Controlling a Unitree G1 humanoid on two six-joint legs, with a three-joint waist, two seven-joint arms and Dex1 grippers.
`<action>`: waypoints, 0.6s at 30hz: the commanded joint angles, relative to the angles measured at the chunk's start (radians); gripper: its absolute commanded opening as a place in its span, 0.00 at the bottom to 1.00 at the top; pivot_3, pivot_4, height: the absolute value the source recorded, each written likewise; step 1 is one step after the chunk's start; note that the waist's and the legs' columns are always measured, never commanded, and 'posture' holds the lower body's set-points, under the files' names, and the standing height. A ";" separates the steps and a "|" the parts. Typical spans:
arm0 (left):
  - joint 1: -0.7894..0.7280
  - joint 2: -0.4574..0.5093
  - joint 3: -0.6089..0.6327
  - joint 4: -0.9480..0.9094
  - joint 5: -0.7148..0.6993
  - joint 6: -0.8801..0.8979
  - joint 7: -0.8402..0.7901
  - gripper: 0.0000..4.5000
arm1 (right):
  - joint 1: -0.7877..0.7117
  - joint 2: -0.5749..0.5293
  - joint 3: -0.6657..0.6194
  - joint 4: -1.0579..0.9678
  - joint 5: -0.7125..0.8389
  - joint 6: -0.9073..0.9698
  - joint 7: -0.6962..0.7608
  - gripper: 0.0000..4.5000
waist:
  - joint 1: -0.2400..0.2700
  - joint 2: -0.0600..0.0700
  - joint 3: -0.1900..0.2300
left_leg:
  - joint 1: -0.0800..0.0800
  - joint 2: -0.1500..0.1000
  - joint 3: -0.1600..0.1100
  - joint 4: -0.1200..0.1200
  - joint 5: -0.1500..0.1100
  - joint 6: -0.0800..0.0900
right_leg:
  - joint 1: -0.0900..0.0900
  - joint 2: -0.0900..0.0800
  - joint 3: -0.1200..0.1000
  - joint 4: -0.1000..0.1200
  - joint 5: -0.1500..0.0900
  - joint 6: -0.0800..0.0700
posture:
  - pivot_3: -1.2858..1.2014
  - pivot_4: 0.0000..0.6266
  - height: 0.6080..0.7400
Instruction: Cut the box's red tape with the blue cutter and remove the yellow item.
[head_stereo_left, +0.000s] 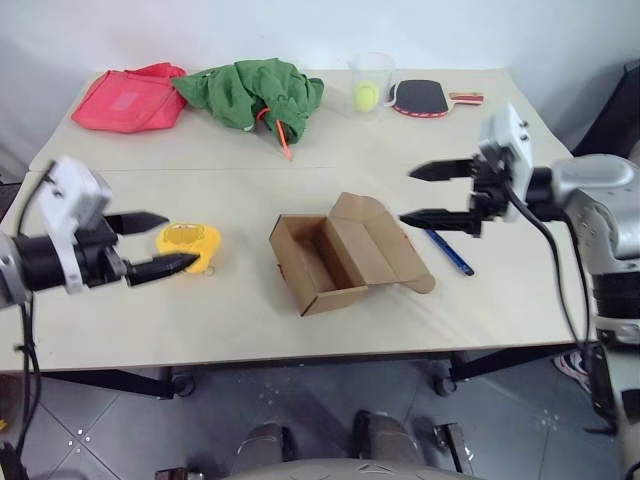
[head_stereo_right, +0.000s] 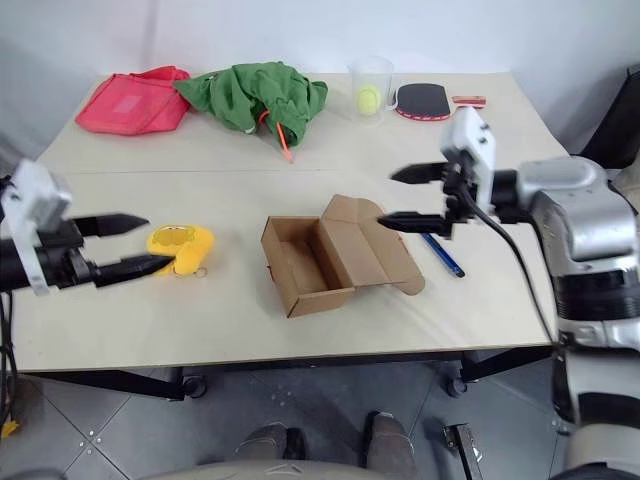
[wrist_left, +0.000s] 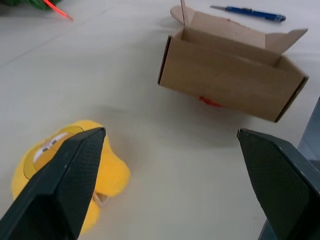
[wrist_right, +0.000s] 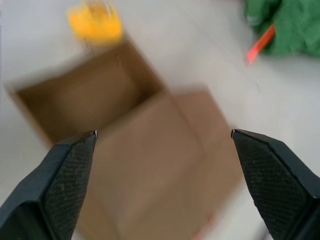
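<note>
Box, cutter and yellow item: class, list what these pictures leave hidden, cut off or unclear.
- The box: the head views show its inside only in part, the near wall hiding the floor beneath it.
- Red tape: left wrist view shows only a sliver under the box's edge; whether it is cut cannot be told.
- Blue cutter: its far end is hidden behind the right gripper in the head views.
- Yellow item: blurred in the right wrist view.

I can read no words, numbers or brand marks anywhere here. The yellow item (wrist_left: 70, 170) below my left claw (wrist_left: 170, 185) bears a pale patch, perhaps a label, too blurred to read.
</note>
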 joint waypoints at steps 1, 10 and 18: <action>0.057 -0.020 0.080 0.009 -0.038 -0.110 -0.042 0.99 | 0.076 -0.073 -0.110 0.040 -0.006 -0.064 0.011 1.00 | 0.000 0.001 0.000 | 0.000 0.000 0.001 0.000 0.000 0.000 | 0.000 0.000 0.000 -0.001 0.000 0.000 | 0.52 0.24 1.00; 0.276 -0.052 0.104 0.046 -0.043 -0.268 -0.123 0.99 | 0.391 -0.129 -0.260 0.107 0.001 -0.186 0.048 1.00 | 0.001 0.001 0.000 | 0.005 0.002 0.008 -0.002 0.000 0.000 | 0.002 0.000 0.003 -0.001 0.000 -0.001 | 0.52 0.24 1.00; 0.369 -0.004 0.148 0.131 -0.115 -0.270 -0.205 0.99 | 0.451 -0.097 -0.296 0.064 0.027 -0.185 -0.002 1.00 | -0.005 0.002 0.001 | 0.013 0.006 0.011 -0.002 -0.001 0.002 | 0.003 -0.001 0.011 -0.001 -0.002 -0.004 | 0.52 0.24 1.00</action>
